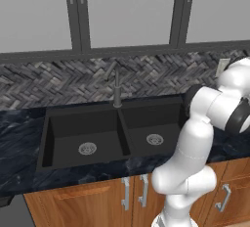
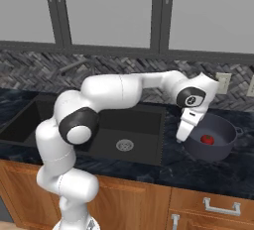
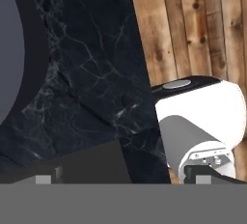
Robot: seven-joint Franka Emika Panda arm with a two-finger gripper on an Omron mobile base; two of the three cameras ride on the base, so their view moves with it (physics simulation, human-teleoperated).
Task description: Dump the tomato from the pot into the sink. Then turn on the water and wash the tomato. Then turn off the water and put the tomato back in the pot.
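The dark round pot (image 2: 218, 144) stands on the counter to the right of the sink (image 2: 101, 125), and the red tomato (image 2: 207, 139) lies inside it. My gripper (image 2: 182, 135) points down just outside the pot's left rim, between pot and sink, open, with nothing between its fingers. In the hand view a curved part of the pot (image 3: 8, 49) shows at the left edge. The black double-basin sink (image 1: 83, 130) has a silver drain in each basin, and both basins hold nothing.
A dark faucet (image 1: 116, 88) rises behind the sink's divider, in front of the herringbone backsplash. The dark marble counter (image 3: 96, 73) surrounds the sink. Wooden cabinet doors (image 2: 208, 206) with metal handles lie below. A wall outlet (image 2: 223, 82) sits behind the pot.
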